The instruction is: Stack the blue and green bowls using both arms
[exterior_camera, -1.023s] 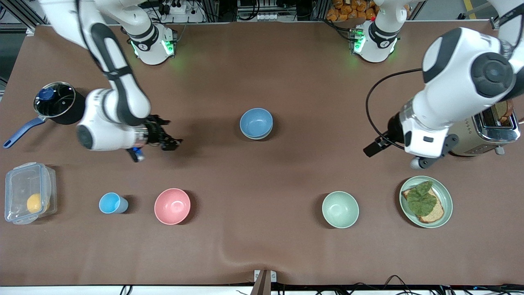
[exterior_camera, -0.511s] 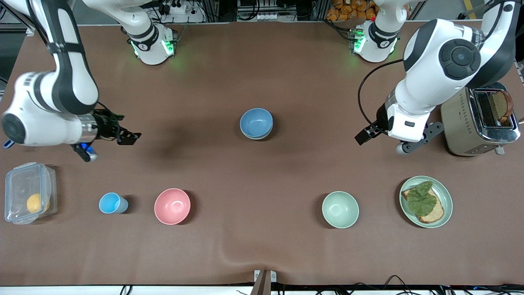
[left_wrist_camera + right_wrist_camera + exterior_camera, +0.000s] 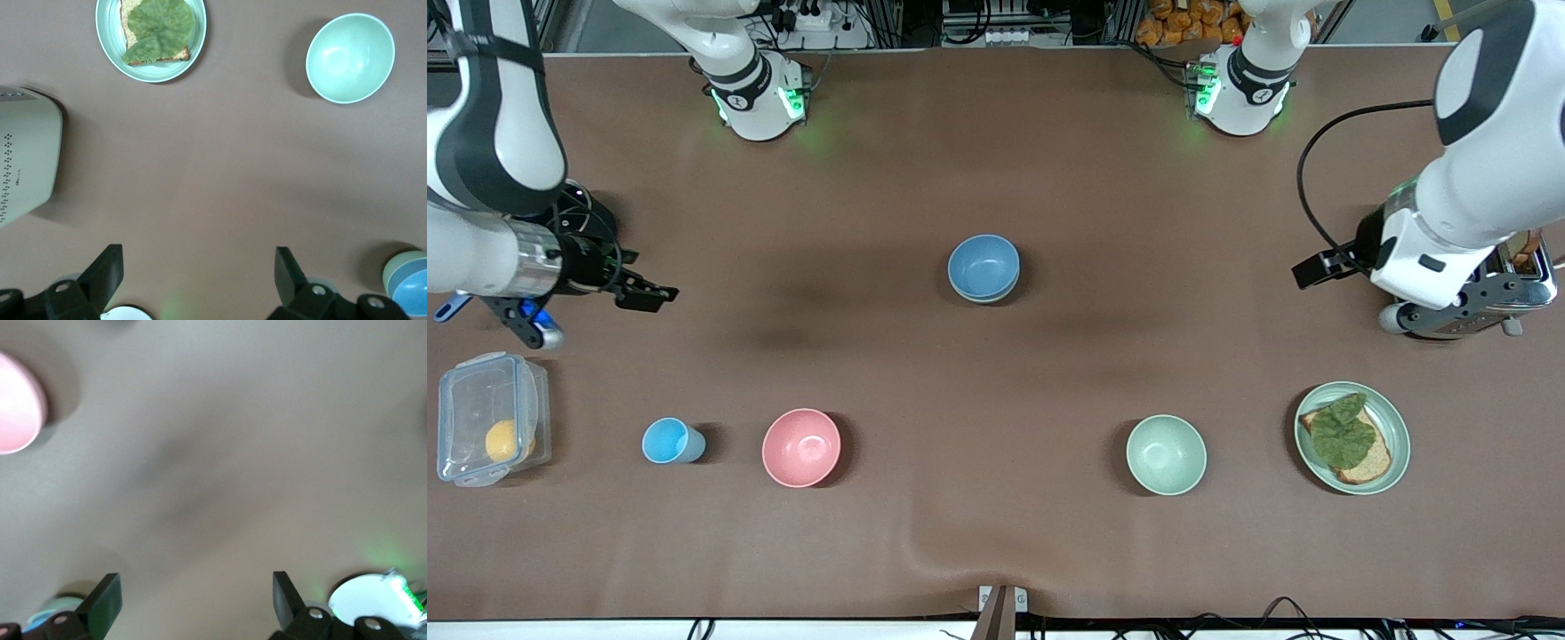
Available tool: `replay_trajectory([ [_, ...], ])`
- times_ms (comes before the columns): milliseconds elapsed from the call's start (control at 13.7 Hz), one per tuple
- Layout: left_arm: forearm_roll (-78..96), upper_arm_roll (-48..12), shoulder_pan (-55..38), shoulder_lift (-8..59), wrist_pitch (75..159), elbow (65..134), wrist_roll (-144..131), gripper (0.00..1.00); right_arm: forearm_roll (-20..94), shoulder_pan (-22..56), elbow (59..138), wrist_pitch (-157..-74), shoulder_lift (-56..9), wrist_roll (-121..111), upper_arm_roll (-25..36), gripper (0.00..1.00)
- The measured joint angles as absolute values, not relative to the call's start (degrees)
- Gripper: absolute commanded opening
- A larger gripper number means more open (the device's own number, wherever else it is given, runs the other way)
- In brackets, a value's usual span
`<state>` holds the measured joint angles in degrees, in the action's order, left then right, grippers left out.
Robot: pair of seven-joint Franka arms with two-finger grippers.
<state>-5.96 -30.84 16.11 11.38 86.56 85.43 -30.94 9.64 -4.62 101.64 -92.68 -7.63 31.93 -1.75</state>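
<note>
The round medium-blue matte bowl sits nested in a pale mint-green matte bowl, whose rim shows plainly only in the left wrist view. The left gripper and right gripper hang spread wide and empty over bare table.

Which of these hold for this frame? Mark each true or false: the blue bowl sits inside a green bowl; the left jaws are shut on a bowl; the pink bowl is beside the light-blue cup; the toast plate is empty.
1. The blue bowl sits nested in a green bowl at the table's middle. True.
2. The left gripper holds a bowl. False: its jaws are open and empty, beside the toaster.
3. The pink bowl stands beside the light-blue cup. True.
4. The green plate is empty. False: it carries toast with a leaf.
5. The right gripper is shut. False: open, empty.
</note>
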Motion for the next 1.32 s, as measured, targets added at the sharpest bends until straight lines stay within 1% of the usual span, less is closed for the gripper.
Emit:
replay_trajectory([
  [146, -6.0, -30.5, 16.4, 10.9, 85.2, 84.8, -30.7, 1.00, 8.8, -4.7, 99.6, -91.3, -4.6, 26.6, -2.5, 1.00],
  [219, -5.5, -29.1, 15.6, 10.1, 83.8, 84.5, -30.0, 1.00, 8.5, -4.7, 98.5, -90.2, -3.1, 24.5, -2.5, 1.00],
  [292, -4.1, -25.5, 13.0, 8.9, 82.4, 84.4, -28.1, 1.00, 7.8, -4.6, 97.1, -88.9, -1.9, 23.1, -2.5, 1.00],
  [438, -0.2, -14.8, 5.0, 4.9, 80.5, 85.4, -21.4, 1.00, 5.3, -4.1, 93.9, -86.7, -0.6, 21.3, -2.5, 1.00],
  [511, 1.0, -11.9, 3.1, 2.4, 80.4, 86.9, -18.5, 1.00, 4.7, -3.9, 92.9, -86.4, -0.2, 19.9, -2.5, 1.00],
  [658, 1.5, -10.3, 2.3, -2.0, 82.3, 90.7, -16.0, 1.00, 4.2, -3.8, 91.8, -87.0, 0.7, 15.5, -2.2, 1.00],
  [804, 1.5, -10.2, 2.2, -4.5, 85.2, 93.5, -15.6, 1.00, 4.1, -3.8, 91.7, -90.2, 1.5, 9.4, -0.6, 1.00],
  [950, 1.5, -9.9, 1.7, -4.8, 86.6, 94.1, -13.8, 1.00, 4.1, -3.9, 91.7, -92.7, 1.6, 4.3, 0.9, 1.00],
  [1169, 1.4, -6.5, -1.2, -4.9, 87.7, 94.0, -8.8, 1.00, 2.9, -3.5, 91.7, -92.9, 1.6, 2.2, 0.8, 1.00],
  [1315, 1.4, -5.3, -1.5, -4.9, 87.9, 93.7, -3.8, 1.00, 1.7, -3.0, 91.7, -92.6, 1.6, 0.9, 0.6, 1.00],
])
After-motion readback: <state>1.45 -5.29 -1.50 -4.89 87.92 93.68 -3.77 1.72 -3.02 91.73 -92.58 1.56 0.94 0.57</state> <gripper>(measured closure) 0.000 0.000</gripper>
